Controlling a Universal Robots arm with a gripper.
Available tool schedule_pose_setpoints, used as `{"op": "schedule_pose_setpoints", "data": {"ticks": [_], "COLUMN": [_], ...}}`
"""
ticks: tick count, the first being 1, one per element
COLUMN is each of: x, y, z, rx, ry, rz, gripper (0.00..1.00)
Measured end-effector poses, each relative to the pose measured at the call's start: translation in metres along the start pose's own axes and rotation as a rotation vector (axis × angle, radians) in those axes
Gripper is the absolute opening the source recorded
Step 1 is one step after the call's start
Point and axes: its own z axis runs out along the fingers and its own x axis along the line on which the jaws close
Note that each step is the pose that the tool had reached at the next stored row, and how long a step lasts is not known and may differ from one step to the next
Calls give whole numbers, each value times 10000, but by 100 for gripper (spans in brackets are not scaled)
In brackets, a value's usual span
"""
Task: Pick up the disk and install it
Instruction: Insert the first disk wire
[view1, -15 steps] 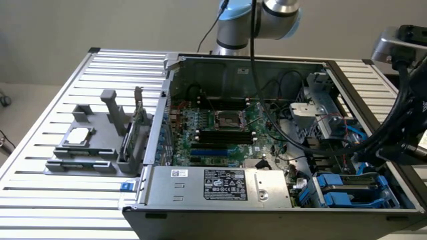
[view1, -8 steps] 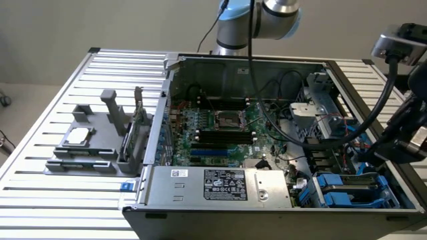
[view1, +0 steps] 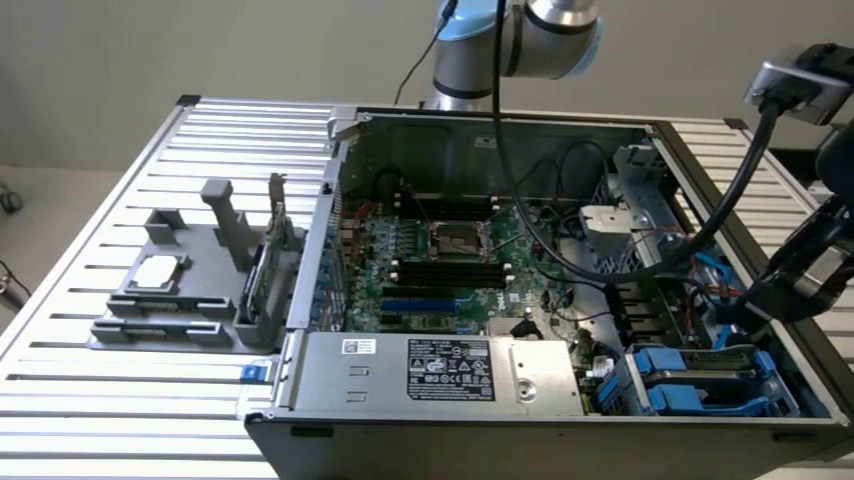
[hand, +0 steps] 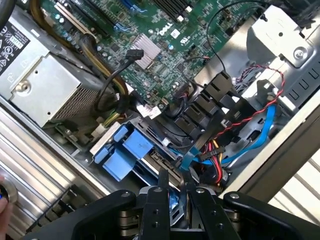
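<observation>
The gripper (hand: 177, 192), jaws narrow, seems to pinch the disk (hand: 172, 202) edge-on above the case (view1: 534, 450) corner bay (view1: 701, 378), aligned to slot in.

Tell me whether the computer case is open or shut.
Open. The computer case has no side panel on top, and the motherboard and power supply inside are exposed.
</observation>
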Motion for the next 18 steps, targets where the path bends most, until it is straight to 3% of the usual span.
{"op": "schedule_pose_setpoints", "data": {"ticks": [18], "x": [0], "y": [0], "z": [13], "rx": [32], "ry": [-92], "rz": [3266], "gripper": [24]}}
